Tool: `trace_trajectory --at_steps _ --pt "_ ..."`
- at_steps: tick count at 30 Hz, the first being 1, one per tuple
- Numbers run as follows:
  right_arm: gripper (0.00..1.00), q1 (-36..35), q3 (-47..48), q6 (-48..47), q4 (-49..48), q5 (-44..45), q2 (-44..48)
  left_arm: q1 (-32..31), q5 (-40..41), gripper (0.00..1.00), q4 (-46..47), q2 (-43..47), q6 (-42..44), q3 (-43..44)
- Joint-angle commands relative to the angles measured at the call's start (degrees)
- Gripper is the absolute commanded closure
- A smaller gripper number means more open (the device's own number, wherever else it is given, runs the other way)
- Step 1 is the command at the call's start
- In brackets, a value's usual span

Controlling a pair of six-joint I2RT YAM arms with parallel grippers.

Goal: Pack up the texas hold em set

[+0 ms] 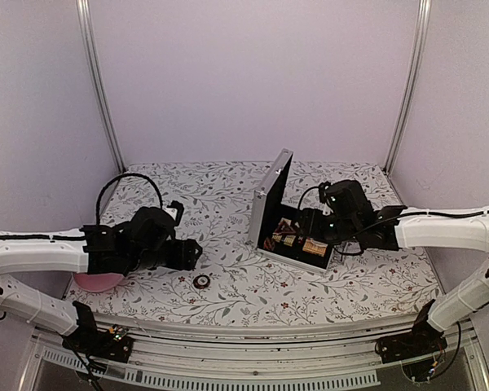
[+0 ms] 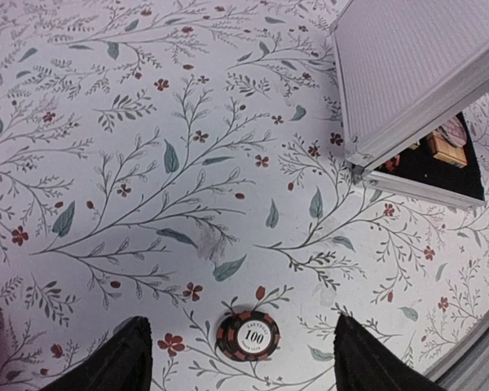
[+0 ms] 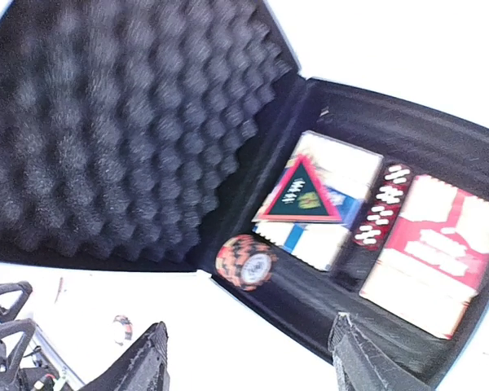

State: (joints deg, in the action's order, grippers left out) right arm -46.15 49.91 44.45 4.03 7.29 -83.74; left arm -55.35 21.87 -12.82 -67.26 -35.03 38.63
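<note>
One round black-and-red poker chip (image 2: 247, 335) lies flat on the floral tablecloth (image 2: 147, 163), left of the open silver aluminium briefcase (image 1: 270, 194). It looks thin, hard, light and probably slick, so pinch it across the rim. Your left gripper (image 2: 240, 327) hangs over it with jaws wide apart. Your right gripper (image 3: 248, 350), above the case, is also spread and empty. Inside the case are one stack of orange-and-black chips (image 3: 246, 261), one triangular token (image 3: 300, 194), a red card pack (image 3: 432, 252), a blue-and-white pack (image 3: 314, 238) and one row of red dice (image 3: 381, 204).

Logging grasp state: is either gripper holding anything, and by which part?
Nothing: the left gripper is open by a loose chip on the table; the right gripper is open over the case.
</note>
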Motion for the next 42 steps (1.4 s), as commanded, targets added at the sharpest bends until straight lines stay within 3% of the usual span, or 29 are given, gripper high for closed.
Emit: trace_trajectory --at_steps 1,7,12,26,42 --pt "0.32 2.6 -3.3 -3.3 2.4 1.9 6.0 1.3 -5.4 0.24 -17.1 -2.4 -12.3 4.8" --pt "0.30 3.6 -5.3 -4.9 3.2 3.0 10.0 1.4 -11.7 0.24 -18.4 -7.2 -22.4 4.8" --pt "0.30 3.7 -5.6 -5.9 2.9 3.3 9.8 1.5 -15.2 0.24 -14.5 -11.8 -24.5 4.4" --pt "0.29 4.2 -9.4 -4.4 -3.6 0.0 8.4 1.6 -17.4 0.20 -11.2 -22.0 -22.9 7.0" --pt "0.29 4.6 -11.7 -3.1 -5.8 -1.9 6.9 1.1 -14.5 0.24 -13.7 -30.2 -16.5 13.9"
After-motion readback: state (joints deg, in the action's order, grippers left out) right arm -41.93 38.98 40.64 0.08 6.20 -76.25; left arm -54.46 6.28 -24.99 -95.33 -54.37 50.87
